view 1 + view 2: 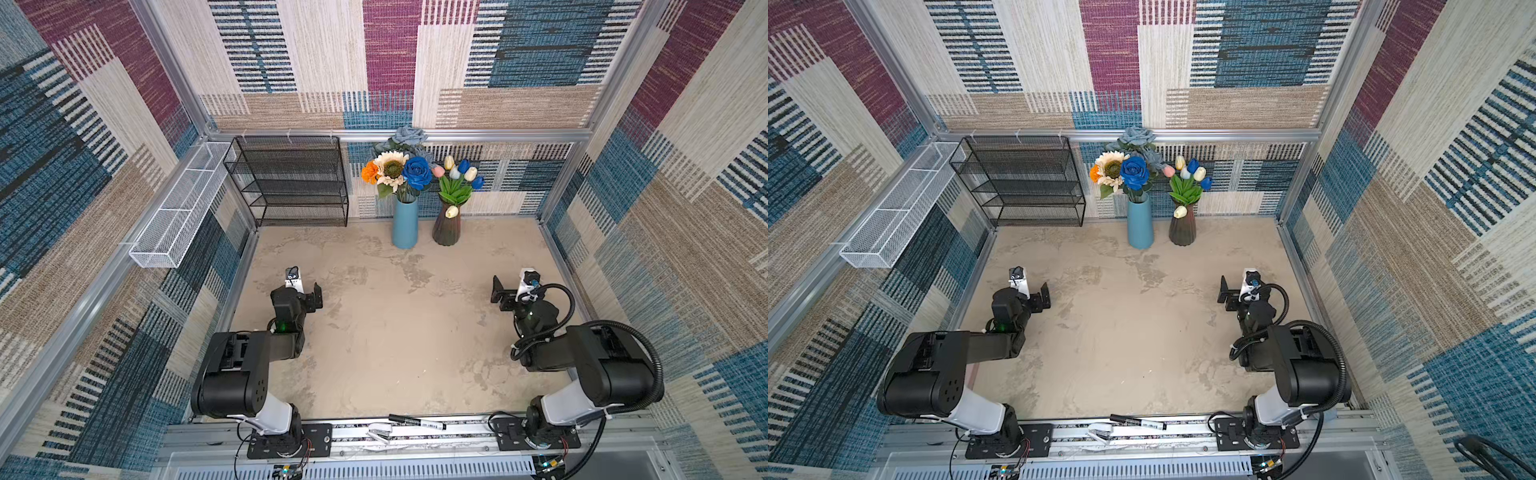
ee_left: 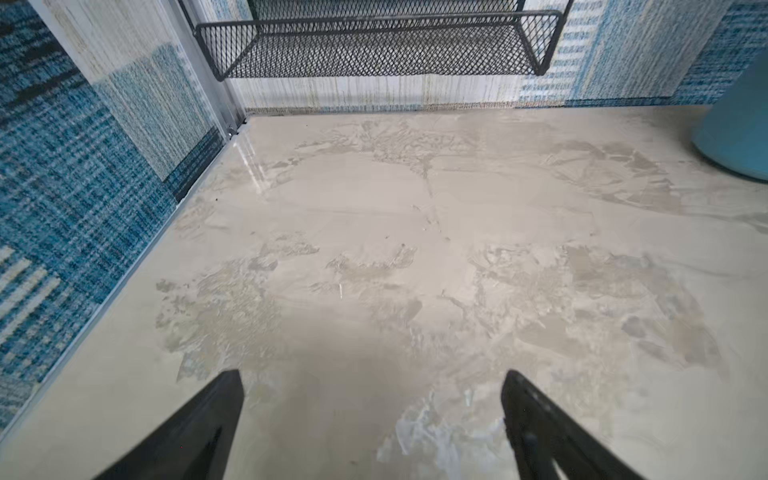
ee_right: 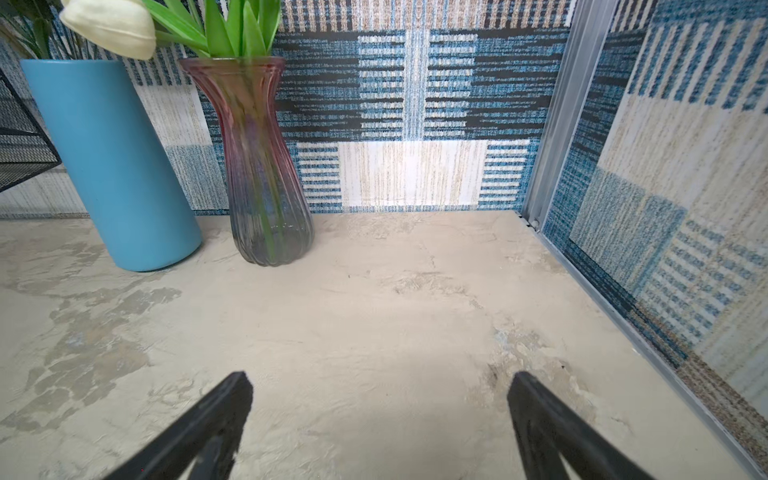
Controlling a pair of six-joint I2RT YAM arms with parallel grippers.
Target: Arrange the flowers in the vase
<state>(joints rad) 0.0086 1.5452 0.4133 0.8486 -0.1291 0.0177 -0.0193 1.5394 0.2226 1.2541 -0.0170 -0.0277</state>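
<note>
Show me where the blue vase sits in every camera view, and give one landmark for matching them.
A top view: blue vase at the back wall, between black mesh rack and ribbed vase.
A top view: same spot, blue vase.
Left wrist: only its base, cut by the picture's edge.
Right wrist: nearly whole, beside the ribbed vase.
Shared landmark: the black mesh rack.

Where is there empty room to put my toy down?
The wide middle of the table, between the left gripper and right gripper, is bare. It's crowded at the back, where the blue vase, ribbed vase and black rack stand.
</note>
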